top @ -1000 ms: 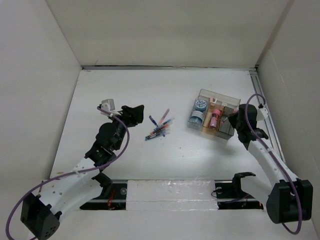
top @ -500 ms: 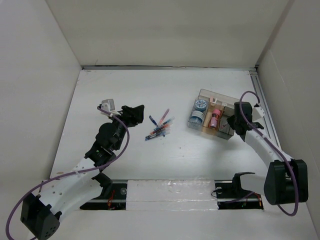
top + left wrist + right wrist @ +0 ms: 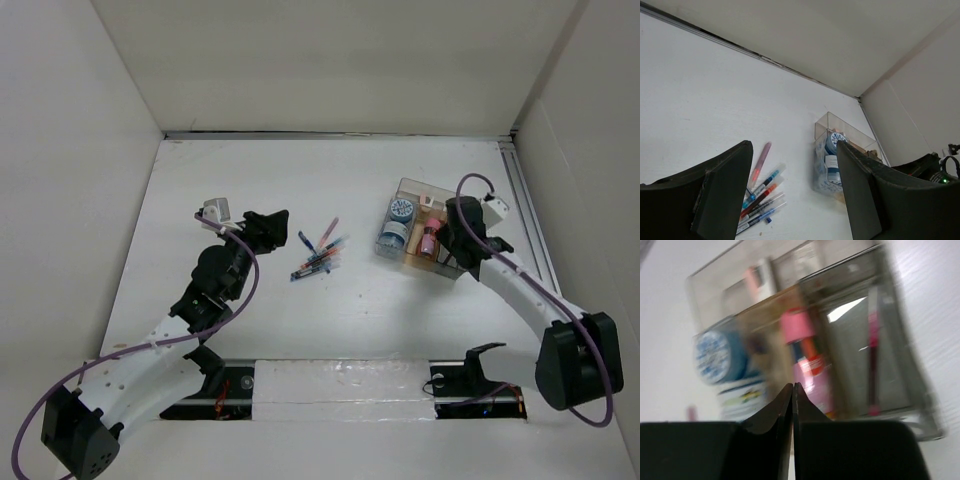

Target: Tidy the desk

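Bright, even light — soft shadows; right wrist view badly blurred; others sharp.

You are watching the right gripper (image 3: 793,387) pointing its pressed-together fingers, nothing between them, at a clear box (image 3: 847,371) sitting on the white desk (image 3: 935,300). Blur is softening a blue-topped roll (image 3: 715,356), a pink bottle (image 3: 807,365) and a pink pen (image 3: 872,347) inside.

I see the white desk (image 3: 260,180) carrying a loose cluster of pens (image 3: 318,257) mid-surface. A clear compartment box (image 3: 412,187) sits apart, toward the right.
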{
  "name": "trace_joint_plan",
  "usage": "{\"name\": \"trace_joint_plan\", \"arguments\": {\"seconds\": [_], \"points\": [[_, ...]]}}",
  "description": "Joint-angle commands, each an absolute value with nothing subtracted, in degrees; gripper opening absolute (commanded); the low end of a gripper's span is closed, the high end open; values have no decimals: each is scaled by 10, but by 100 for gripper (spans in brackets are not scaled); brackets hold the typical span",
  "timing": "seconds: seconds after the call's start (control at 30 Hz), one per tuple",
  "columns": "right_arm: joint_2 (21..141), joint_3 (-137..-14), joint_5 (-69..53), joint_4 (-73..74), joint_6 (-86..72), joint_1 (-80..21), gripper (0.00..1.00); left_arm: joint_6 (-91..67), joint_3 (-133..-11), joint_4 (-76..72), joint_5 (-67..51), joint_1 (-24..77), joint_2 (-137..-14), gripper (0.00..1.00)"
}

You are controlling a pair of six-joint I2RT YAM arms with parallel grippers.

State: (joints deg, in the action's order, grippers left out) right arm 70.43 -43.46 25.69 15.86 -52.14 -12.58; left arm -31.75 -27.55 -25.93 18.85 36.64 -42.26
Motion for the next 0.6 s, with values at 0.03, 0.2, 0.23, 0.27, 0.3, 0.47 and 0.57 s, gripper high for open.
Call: {"name": "trace_joint_plan", "arguments": {"seconds": [0.03, 0.2, 0.23, 0.27, 0.3, 0.47, 0.57], "points": [[678, -468, 197, 50, -497, -264, 0, -315, -273, -289, 187, 367, -419, 63], [823, -559, 191, 61, -491, -380, 6, -315, -274, -281, 194, 367, -412, 63], [856, -588, 204, 93, -492, -401, 10, -316, -272, -285, 194, 367, -408, 63], [918, -639, 221, 104, -491, -433, 24, -315, -266, -288, 195, 367, -404, 63], [942, -661, 225, 112, -479, -446, 31, -315, -266, -288, 203, 367, -403, 63], [1056, -751, 232, 111, -460, -469, 49, -316, -265, -285, 207, 367, -389, 63], [1091, -787, 232, 112, -461, -462, 47, -315, -267, -280, 209, 367, -391, 63]]}}
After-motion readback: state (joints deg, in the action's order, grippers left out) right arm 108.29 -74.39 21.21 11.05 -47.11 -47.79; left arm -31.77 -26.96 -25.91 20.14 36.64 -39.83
